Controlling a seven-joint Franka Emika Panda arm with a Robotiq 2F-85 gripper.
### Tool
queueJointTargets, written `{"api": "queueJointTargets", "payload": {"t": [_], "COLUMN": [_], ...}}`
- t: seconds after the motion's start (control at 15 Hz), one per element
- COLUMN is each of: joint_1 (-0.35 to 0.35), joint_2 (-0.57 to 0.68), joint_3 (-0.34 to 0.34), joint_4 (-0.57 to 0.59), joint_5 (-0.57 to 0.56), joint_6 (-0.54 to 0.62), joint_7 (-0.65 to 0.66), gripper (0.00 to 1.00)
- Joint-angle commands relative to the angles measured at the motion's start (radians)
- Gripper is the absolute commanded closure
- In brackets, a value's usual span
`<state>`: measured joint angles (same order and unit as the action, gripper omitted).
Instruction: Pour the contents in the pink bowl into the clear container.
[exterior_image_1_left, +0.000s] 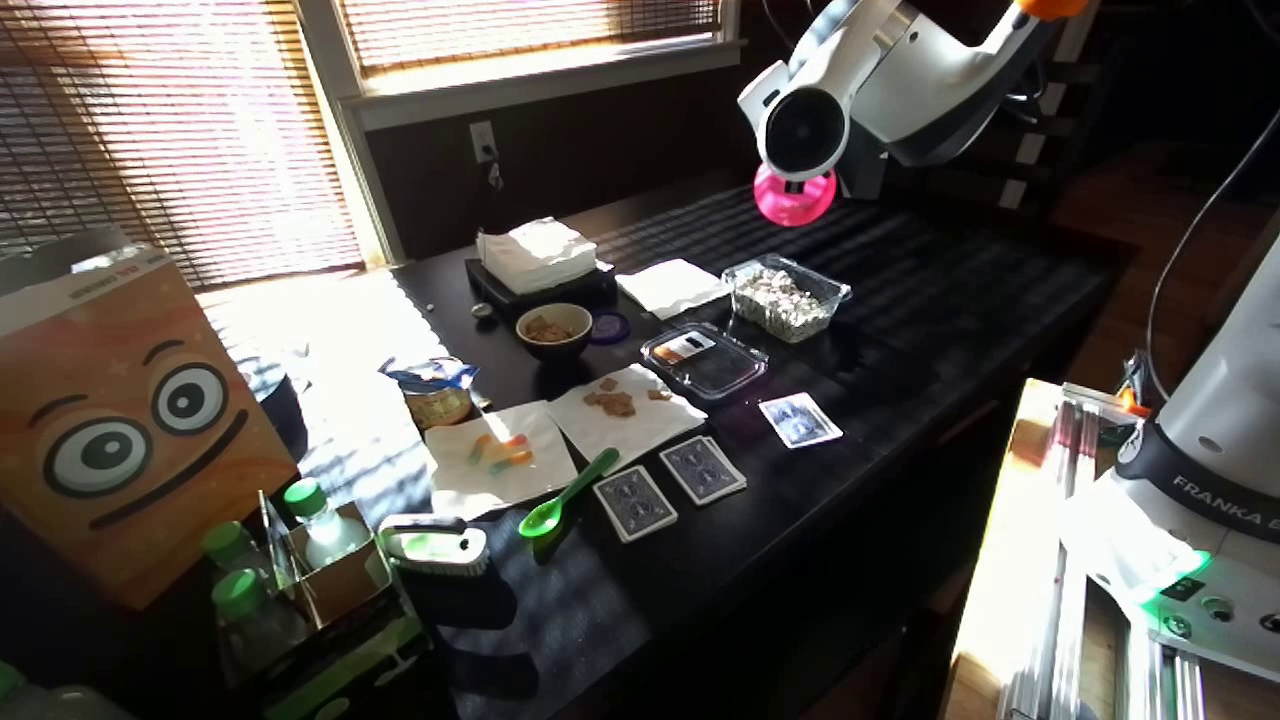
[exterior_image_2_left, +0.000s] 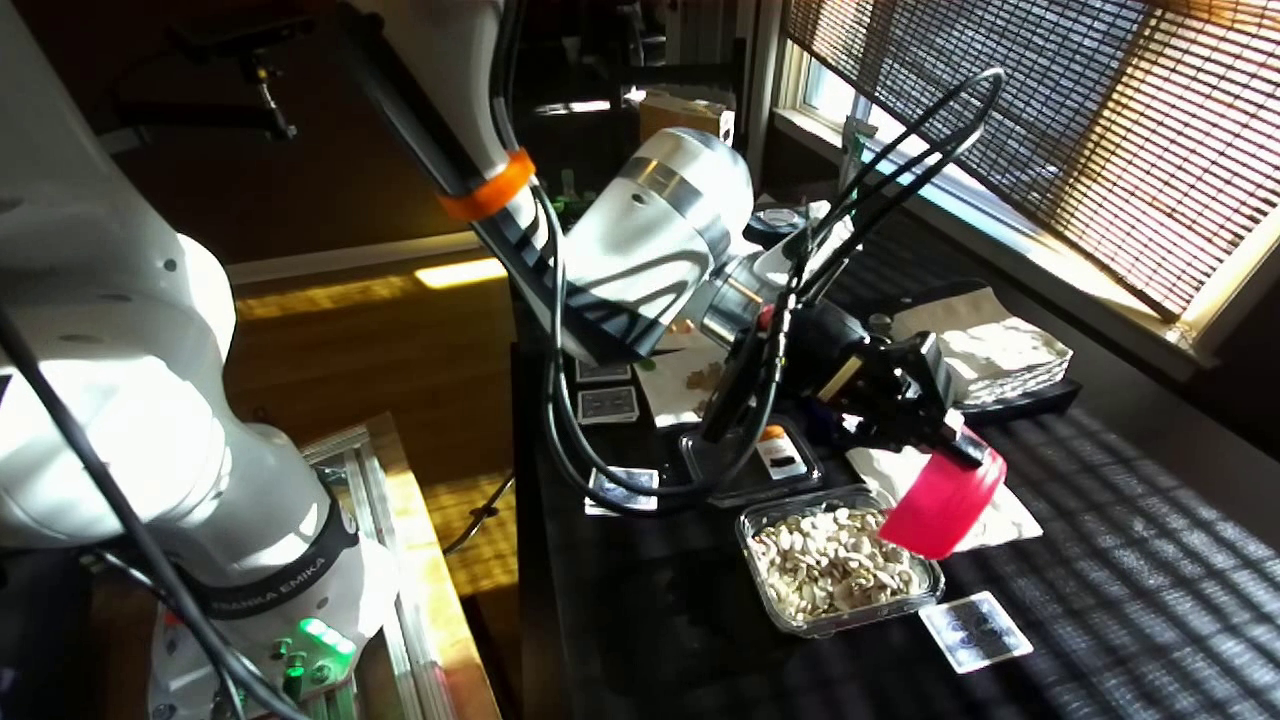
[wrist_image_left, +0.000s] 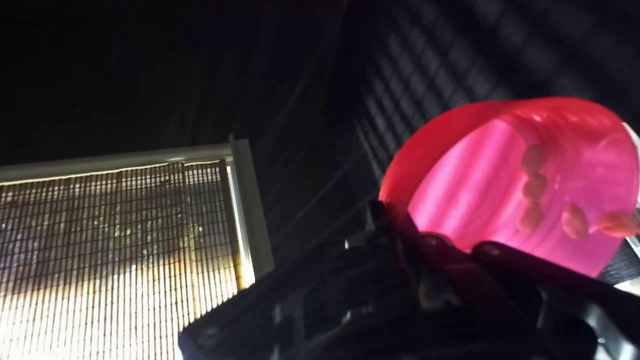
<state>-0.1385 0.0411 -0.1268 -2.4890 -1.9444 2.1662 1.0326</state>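
Observation:
The pink bowl (exterior_image_1_left: 780, 208) is held up in the air, tilted on its side. In an exterior view the pink bowl (exterior_image_2_left: 940, 505) overlaps the right edge of the clear container (exterior_image_2_left: 790, 627). The clear container (exterior_image_1_left: 818, 326) stands on the dark table and is filled with pale seeds. My gripper (exterior_image_2_left: 962, 443) is shut on the bowl's rim; in the wrist view the gripper (wrist_image_left: 400, 217) has the pink wall between its fingers. Several seeds (wrist_image_left: 574, 220) show inside the pink bowl (wrist_image_left: 465, 185) in the wrist view. The bowl's exact height above the container cannot be told.
A flat see-through lid (exterior_image_1_left: 735, 370) lies beside the container. White napkins (exterior_image_1_left: 672, 287), a napkin stack (exterior_image_1_left: 540, 255), a dark bowl (exterior_image_1_left: 555, 345) of crackers, playing cards (exterior_image_1_left: 800, 420) and a green spoon (exterior_image_1_left: 570, 495) lie around. A card (exterior_image_2_left: 975, 632) lies near the container's corner.

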Motion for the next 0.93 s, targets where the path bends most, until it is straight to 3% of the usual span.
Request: {"api": "queueJointTargets", "payload": {"t": [0.0,0.47,0.87], "joint_1": [-0.027,-0.070,-0.120], "joint_2": [-0.003,0.001,0.007], "joint_3": [-0.022,-0.065,-0.115], "joint_4": [0.029,0.066,0.071], "joint_5": [0.080,0.273,0.586], "joint_6": [0.096,0.279,0.468], "joint_7": [-0.019,-0.061,-0.159], "gripper": [0.99,0.99,0.99]}}
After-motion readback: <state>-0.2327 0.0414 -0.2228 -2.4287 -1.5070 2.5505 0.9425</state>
